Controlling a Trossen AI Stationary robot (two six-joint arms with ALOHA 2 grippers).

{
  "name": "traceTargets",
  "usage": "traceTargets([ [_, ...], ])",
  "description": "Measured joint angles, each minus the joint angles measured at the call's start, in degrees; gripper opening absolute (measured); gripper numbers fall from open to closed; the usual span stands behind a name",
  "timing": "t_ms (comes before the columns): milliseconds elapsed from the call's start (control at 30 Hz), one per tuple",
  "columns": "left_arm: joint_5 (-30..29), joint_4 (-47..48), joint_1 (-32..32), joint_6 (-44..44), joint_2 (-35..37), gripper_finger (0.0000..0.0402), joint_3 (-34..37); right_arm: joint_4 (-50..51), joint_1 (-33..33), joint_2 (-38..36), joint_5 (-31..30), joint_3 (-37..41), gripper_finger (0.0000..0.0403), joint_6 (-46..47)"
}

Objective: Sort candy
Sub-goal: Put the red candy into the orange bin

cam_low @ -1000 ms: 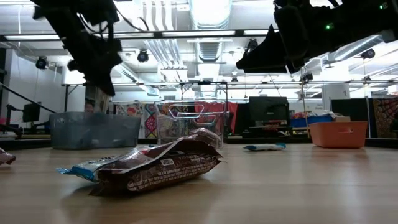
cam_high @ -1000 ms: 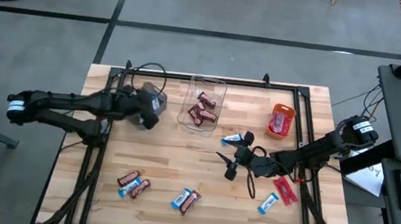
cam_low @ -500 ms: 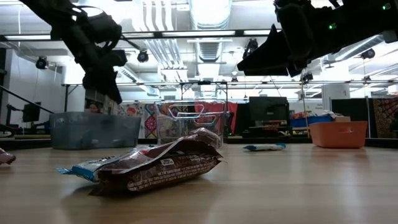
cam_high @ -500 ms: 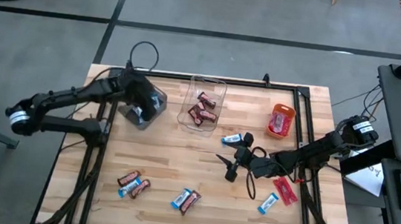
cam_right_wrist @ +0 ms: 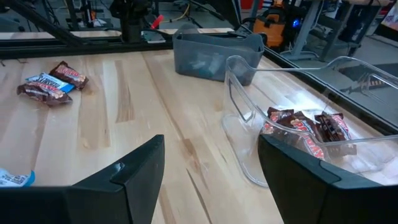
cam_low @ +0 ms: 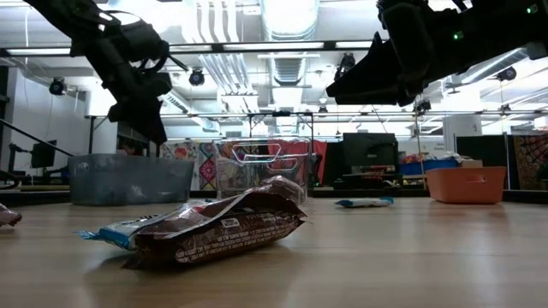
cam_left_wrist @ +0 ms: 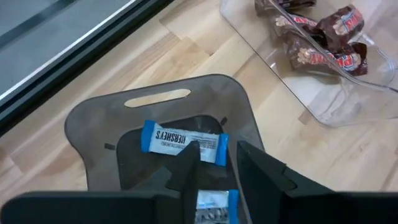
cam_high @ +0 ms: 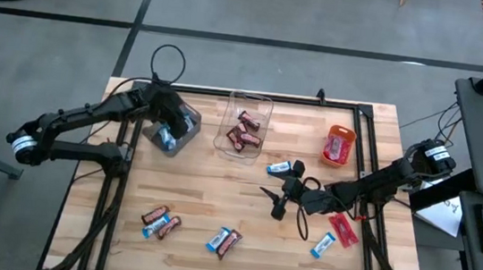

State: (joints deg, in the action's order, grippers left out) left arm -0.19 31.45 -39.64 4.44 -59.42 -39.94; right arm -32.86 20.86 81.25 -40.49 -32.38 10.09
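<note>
Two blue-and-white bars sit in our grey bin at 10 o'clock under the parted left gripper, so retreating low could snag one; right gripper waits spread mid-table.

Two dark jointed arms, white wrist bands, looping black cables.

three bins (grey, clear, orange), two arms, loose candy bars on the table: about eight
</note>
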Motion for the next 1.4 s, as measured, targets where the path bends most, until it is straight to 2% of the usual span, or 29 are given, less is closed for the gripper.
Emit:
traceTargets([
  [267, -1.89, 0.01, 0.61, 1.26, 0.1, 0.012, 0.0, 0.0, 0.0, 0.0, 0.0, 0.0, 0.0249, 0.8],
  [400, -1.88, -0.12, 4.18, 4.24, 0.57, 0.0121, 0.0, 0.01, 0.0, 0.0, 0.0, 0.0, 0.0249, 3.46],
  [567, -4.74, -2.86, 12.87, 5.63, 2.07, 0.0121, 0.0, 0.02, 0.0, -0.04, 0.0, 0.0, 0.0249, 6.69],
  [767, -15.78, -3.66, 25.57, 8.82, 4.69, 0.0121, -0.42, 0.03, -0.02, -0.26, 0.61, 0.02, 0.0244, 11.54],
  [900, -21.44, -3.64, 34.78, 11.6, 5.78, 0.0121, -0.44, 0.72, -0.15, -0.26, 6.14, -0.1, 0.0236, 15.39],
  [1033, -26.88, -4.21, 43.58, 14.87, 5.54, 0.0121, -0.44, 12.2, -0.13, -0.26, 12.26, -4.4, 0.0228, 21.34],
  [1233, -35.16, -6.6, 53.29, 16.1, 4.25, 0.0121, -0.46, 48.03, 0.04, 1.61, 18.96, -18.0, 0.0226, 32.71],
  [1400, -35.9, -8.58, 56.27, 17.28, 3.91, 0.0121, -0.48, 71.12, 0.78, 4.43, 22.83, -26.23, 0.0226, 38.94],
])
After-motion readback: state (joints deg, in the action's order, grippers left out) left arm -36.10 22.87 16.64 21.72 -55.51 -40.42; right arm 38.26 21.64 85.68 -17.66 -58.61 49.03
